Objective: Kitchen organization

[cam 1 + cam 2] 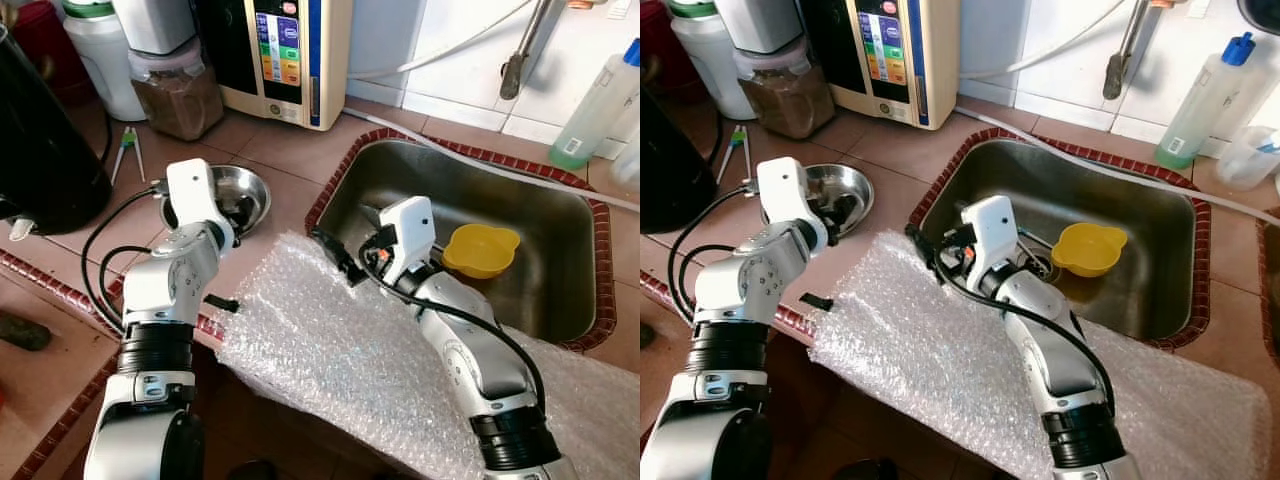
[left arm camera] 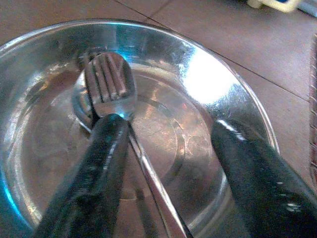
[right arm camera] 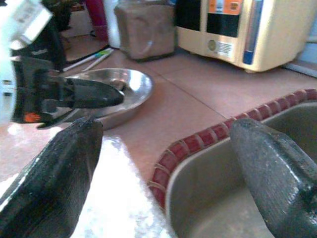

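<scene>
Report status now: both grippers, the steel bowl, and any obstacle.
Left gripper open inside steel bowl, above fork. Right gripper open at sink edge. Bubble wrap covers counter edge.

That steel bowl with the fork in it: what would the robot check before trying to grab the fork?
1. Left gripper jaws open: ok.
2. Jaws over the steel bowl: ok.
3. Fork lies between the jaws: ok.
4. Fork free of other cutlery: cannot tell; something lies beneath it.
5. Right gripper clear of the bowl, by the sink rim: ok.
</scene>
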Controlling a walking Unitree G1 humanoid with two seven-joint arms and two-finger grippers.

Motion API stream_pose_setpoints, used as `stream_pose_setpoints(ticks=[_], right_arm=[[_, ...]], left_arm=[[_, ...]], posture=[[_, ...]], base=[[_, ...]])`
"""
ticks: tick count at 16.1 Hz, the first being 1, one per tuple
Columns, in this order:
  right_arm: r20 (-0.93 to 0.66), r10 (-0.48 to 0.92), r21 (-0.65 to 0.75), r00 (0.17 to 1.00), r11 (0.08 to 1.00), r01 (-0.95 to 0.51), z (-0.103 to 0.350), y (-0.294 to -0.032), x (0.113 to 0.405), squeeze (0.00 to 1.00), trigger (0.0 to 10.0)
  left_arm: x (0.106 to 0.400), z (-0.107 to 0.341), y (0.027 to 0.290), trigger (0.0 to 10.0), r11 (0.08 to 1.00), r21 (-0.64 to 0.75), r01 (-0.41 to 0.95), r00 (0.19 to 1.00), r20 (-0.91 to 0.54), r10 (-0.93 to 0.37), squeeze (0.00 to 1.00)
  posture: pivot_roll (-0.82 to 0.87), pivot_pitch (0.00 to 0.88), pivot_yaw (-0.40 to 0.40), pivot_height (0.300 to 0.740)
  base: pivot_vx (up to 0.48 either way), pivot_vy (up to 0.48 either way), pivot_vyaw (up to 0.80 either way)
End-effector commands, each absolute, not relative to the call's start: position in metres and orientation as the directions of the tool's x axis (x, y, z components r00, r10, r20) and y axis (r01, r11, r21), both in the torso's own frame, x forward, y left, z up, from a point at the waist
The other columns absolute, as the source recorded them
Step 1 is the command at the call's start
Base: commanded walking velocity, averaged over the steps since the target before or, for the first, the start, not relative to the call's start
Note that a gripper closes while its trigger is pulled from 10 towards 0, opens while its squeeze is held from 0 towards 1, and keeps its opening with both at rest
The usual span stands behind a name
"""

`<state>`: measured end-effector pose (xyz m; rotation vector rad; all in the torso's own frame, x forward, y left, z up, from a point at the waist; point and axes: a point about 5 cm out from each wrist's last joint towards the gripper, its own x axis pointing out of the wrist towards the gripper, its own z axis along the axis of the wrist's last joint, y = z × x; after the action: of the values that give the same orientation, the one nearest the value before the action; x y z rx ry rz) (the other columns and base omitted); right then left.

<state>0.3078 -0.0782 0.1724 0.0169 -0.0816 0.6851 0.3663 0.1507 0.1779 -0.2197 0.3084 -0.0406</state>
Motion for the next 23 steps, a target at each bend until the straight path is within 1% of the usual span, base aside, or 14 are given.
stream_pose_setpoints(ticks=[1, 3, 4, 5, 8, 18, 23], right_arm=[[0.082, 0.657, -0.01, 0.749, 0.752, -0.659, 0.173, -0.075, 0.303, 0.0, 10.0], [0.076, 0.675, -0.021, 0.734, 0.737, -0.675, 0.173, -0.074, 0.301, 0.0, 10.0], [0.072, 0.679, -0.021, 0.73, 0.733, -0.68, 0.173, -0.074, 0.3, 0.0, 10.0], [0.068, 0.683, -0.023, 0.727, 0.73, -0.684, 0.173, -0.074, 0.3, 0.0, 10.0], [0.062, 0.688, -0.027, 0.723, 0.726, -0.688, 0.172, -0.074, 0.299, 0.0, 10.0], [0.057, 0.695, -0.028, 0.717, 0.718, -0.695, 0.171, -0.071, 0.299, 0.0, 10.0], [0.056, 0.691, -0.025, 0.721, 0.723, -0.691, 0.17, -0.071, 0.3, 0.0, 10.0]], left_arm=[[0.361, 0.16, 0.15, 2.3, 0.976, -0.215, 0.019, 0.924, -0.369, -0.099, 0.0], [0.361, 0.159, 0.152, 1.5, 0.983, -0.182, 0.039, 0.924, -0.367, -0.105, 0.0], [0.361, 0.159, 0.155, 0.0, 0.984, -0.172, 0.042, 0.925, -0.366, -0.103, 0.0], [0.361, 0.158, 0.161, 0.0, 0.987, -0.158, 0.029, 0.926, -0.368, -0.087, 0.0], [0.36, 0.154, 0.169, 0.0, 0.989, -0.145, 0.024, 0.921, -0.382, -0.078, 0.0], [0.358, 0.148, 0.186, 0.0, 0.994, -0.099, 0.054, 0.914, -0.396, -0.089, 0.0], [0.359, 0.149, 0.194, 0.0, 0.998, -0.062, 0.03, 0.926, -0.374, -0.051, 0.0]], posture=[[0.02, 0.116, 0.029, 0.74], [0.02, 0.117, 0.028, 0.74], [0.02, 0.117, 0.028, 0.74], [0.02, 0.118, 0.027, 0.74], [0.02, 0.119, 0.026, 0.74], [0.03, 0.119, 0.027, 0.74], [0.03, 0.116, 0.026, 0.74]], base=[[0.0, 0.0, 0.0], [0.0, 0.0, 0.0], [0.0, 0.0, 0.0], [0.0, 0.0, 0.0], [0.0, 0.0, 0.0], [0.0, 0.0, 0.0], [0.0, 0.0, 0.0]])
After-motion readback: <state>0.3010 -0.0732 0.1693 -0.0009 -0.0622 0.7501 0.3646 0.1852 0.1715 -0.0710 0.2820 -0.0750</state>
